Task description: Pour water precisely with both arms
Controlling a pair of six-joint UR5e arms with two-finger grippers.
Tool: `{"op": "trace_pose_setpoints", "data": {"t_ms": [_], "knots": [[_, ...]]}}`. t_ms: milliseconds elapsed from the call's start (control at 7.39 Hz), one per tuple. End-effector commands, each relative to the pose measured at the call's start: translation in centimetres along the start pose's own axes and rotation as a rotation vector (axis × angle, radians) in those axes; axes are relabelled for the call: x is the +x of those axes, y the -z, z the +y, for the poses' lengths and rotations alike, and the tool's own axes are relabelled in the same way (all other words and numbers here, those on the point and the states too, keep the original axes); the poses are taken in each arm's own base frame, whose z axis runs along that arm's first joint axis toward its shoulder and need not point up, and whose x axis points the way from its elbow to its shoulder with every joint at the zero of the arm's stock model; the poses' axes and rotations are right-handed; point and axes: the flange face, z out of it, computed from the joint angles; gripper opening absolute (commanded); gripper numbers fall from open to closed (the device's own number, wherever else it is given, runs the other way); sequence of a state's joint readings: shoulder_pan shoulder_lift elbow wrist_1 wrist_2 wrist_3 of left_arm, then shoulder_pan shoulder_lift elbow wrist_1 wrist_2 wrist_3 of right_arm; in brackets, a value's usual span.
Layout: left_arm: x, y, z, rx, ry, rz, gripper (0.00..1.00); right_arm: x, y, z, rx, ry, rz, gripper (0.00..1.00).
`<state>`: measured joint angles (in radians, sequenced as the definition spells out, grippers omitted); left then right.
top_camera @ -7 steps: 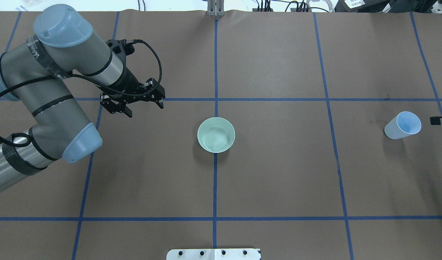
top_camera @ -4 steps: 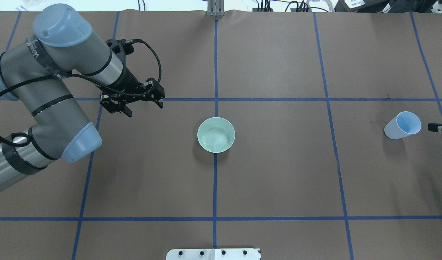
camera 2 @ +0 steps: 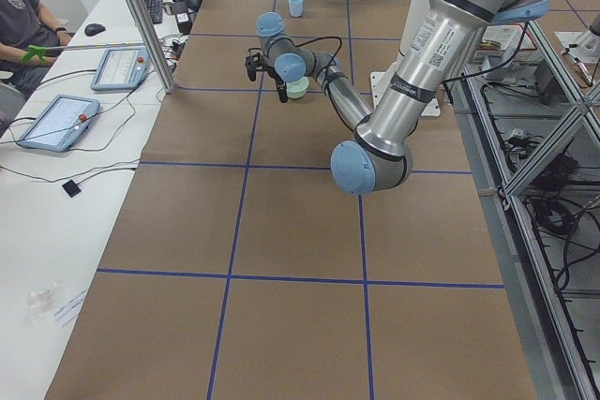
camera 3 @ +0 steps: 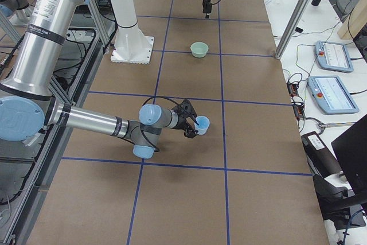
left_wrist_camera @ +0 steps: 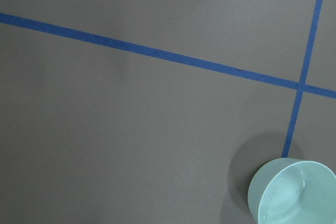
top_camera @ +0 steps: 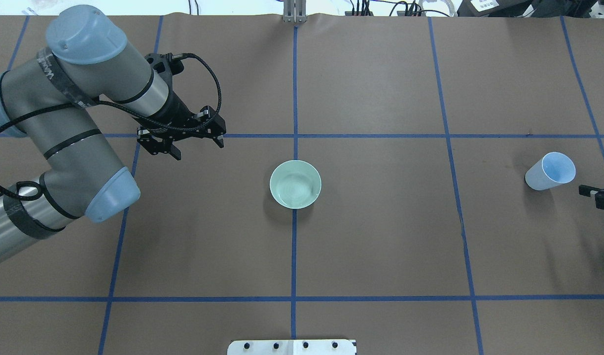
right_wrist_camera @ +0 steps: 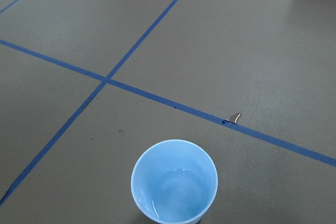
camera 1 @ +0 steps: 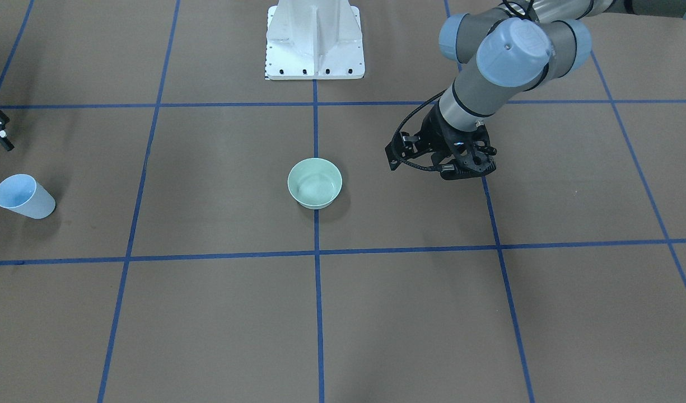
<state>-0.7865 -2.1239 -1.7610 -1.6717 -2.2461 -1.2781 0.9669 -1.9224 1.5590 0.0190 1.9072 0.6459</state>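
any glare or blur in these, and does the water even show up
Right wrist view: sharp; the blue cup is cut by the bottom edge, the water only a faint glossy sheen inside. Left wrist view: even light, the green bowl cropped in the corner, soft shadow on its left. Overhead view: no glare on the table, but the strip beyond its far edge is washed out.

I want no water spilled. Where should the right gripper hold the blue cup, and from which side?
Grip the blue cup on its side wall, about halfway up, coming level from the robot's right, where the right gripper is, open. The cup stands upright with water inside and widens toward the rim, so jaws closing across the round wall should hold it without tipping.
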Motion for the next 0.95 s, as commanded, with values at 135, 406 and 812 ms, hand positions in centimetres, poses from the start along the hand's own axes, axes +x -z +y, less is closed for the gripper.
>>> {"op": "trace_pose_setpoints", "data": {"t_ms": [135,406,812], "knots": [[0.1,0.4,0.1,0.003,-0.001,0.006,1.00,-0.9,-1.9,2.0,0.018,0.038,0.036,0.99],[-0.1,0.4,0.0,0.004,0.001,0.004,1.00,-1.9,-3.7,2.1,0.025,0.045,0.038,0.99],[-0.3,0.7,-0.4,0.010,0.005,0.005,1.00,-0.4,-6.7,3.3,0.048,0.050,0.019,0.99]]}}
